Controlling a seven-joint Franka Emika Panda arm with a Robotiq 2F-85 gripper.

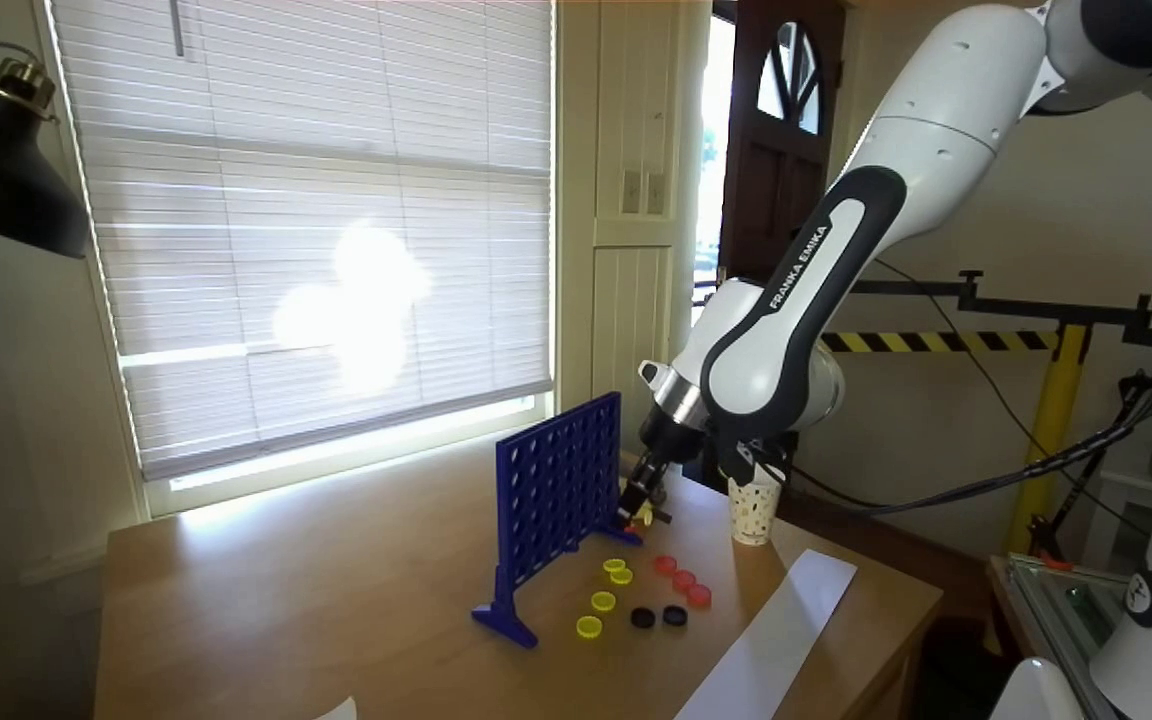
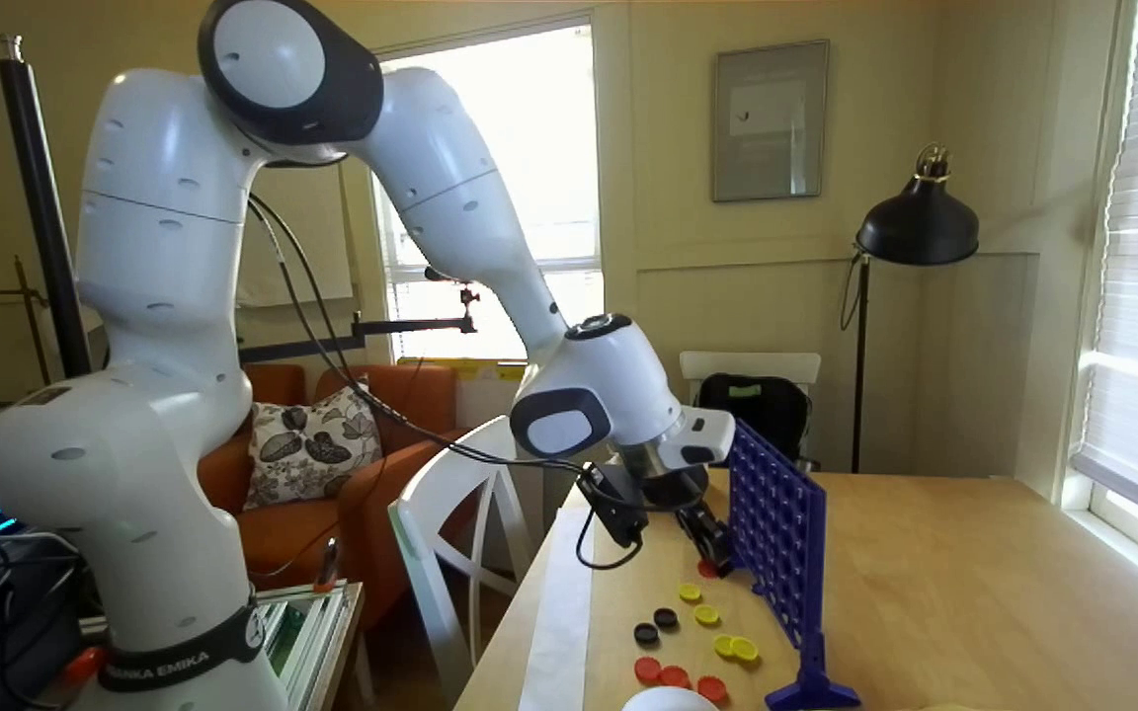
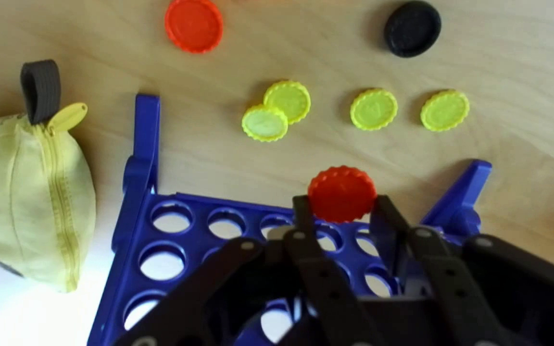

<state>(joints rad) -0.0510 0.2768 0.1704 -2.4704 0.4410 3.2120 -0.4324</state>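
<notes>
My gripper (image 3: pixel 342 199) is shut on a red disc (image 3: pixel 342 194), gripped by its edges between the two fingertips. Behind the fingers in the wrist view lies the blue upright grid board (image 3: pixel 135 206) with round holes, partly hidden by the gripper. Both exterior views show the gripper (image 2: pixel 717 558) low beside the board (image 1: pixel 508 510), close to its far end in an exterior view. Whether disc and board touch I cannot tell. Loose on the table are several yellow discs (image 3: pixel 373 109), black discs (image 1: pixel 674 615) and red discs (image 1: pixel 684 580).
A yellow zipped pouch (image 3: pixel 31 202) lies by the board's foot. A speckled cup (image 1: pixel 753 510) stands near the table's (image 1: pixel 286 600) edge, with a white strip (image 1: pixel 776 630) along that edge. A white chair (image 2: pixel 460 513) stands alongside; a black lamp (image 2: pixel 918 225) rises behind.
</notes>
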